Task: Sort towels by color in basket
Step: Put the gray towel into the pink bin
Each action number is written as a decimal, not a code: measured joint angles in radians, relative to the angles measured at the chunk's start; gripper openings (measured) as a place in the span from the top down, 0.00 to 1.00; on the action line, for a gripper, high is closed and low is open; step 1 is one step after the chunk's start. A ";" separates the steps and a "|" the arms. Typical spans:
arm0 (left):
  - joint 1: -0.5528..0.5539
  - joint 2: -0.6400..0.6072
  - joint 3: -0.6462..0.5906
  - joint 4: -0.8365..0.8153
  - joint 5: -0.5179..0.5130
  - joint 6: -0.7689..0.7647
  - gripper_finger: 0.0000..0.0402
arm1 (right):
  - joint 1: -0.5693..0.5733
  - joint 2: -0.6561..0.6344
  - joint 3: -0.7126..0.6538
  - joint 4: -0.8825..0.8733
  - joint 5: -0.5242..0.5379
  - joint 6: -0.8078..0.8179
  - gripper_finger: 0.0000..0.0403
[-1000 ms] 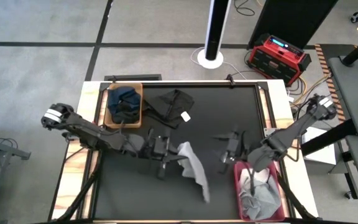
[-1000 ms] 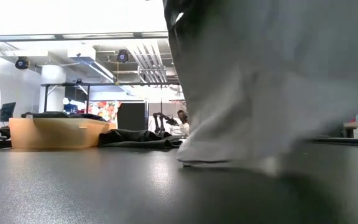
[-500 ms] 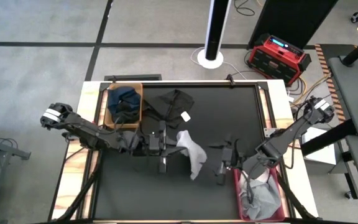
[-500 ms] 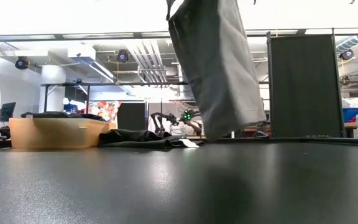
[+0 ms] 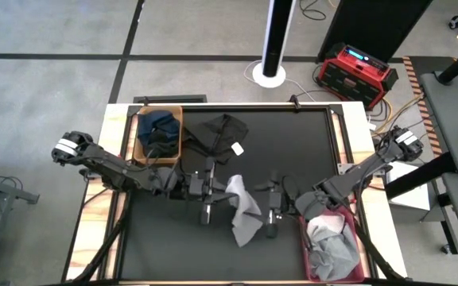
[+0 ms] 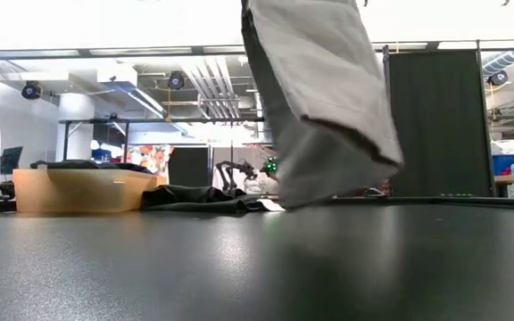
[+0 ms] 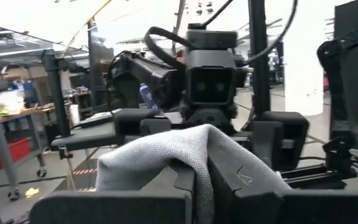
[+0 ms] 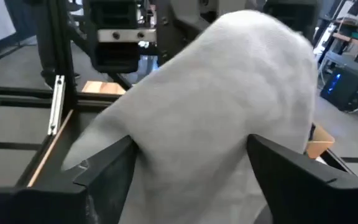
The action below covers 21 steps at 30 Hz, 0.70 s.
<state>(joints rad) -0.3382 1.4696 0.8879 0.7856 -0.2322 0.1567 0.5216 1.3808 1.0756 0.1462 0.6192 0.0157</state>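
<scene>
Towels were your job, and you had one grey towel [image 5: 243, 213] up in the air over the middle of the table [image 5: 165, 246]. Your left claw [image 5: 213, 191] was pinching its top corner, with the fingers pressed tight on the cloth, as the left wrist view showed. The towel hung down from that claw and away toward your right claw [image 5: 270, 213], so its long side ran between the two claws. Your right claw had come in close on the other side, with its fingers spread wide and the cloth bulging between them. I think it was getting ready to take the towel, but it had not pinched it yet.

Just behind your right claw sat the red basket [image 5: 307, 258] with grey and white towels in it. Your right arm was much nearer to it than your left arm. Behind your left claw was the wooden basket [image 5: 178, 119] with the dark blue towel [image 5: 157, 127], and the black towel [image 5: 221, 131] lay on the table near it.
</scene>
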 joint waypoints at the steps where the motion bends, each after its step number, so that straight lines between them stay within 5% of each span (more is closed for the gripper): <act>1: 0.000 0.000 0.000 0.000 0.016 0.000 1.00 | -0.007 0.003 0.000 0.006 -0.003 -0.002 0.28; 9: 0.000 0.000 0.000 0.002 0.049 -0.003 1.00 | -0.059 0.025 0.000 0.032 -0.128 -0.009 0.55; 16: 0.000 0.001 0.000 -0.007 0.018 -0.068 0.99 | -0.071 0.032 0.000 0.033 -0.122 -0.033 0.93; 21: 0.000 -0.010 0.000 -0.062 -0.004 -0.099 0.87 | -0.071 0.028 0.000 0.032 -0.122 -0.034 0.96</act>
<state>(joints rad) -0.3382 1.4597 0.8879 0.7241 -0.2363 0.0579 0.4507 1.4084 1.0756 0.1777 0.4973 -0.0185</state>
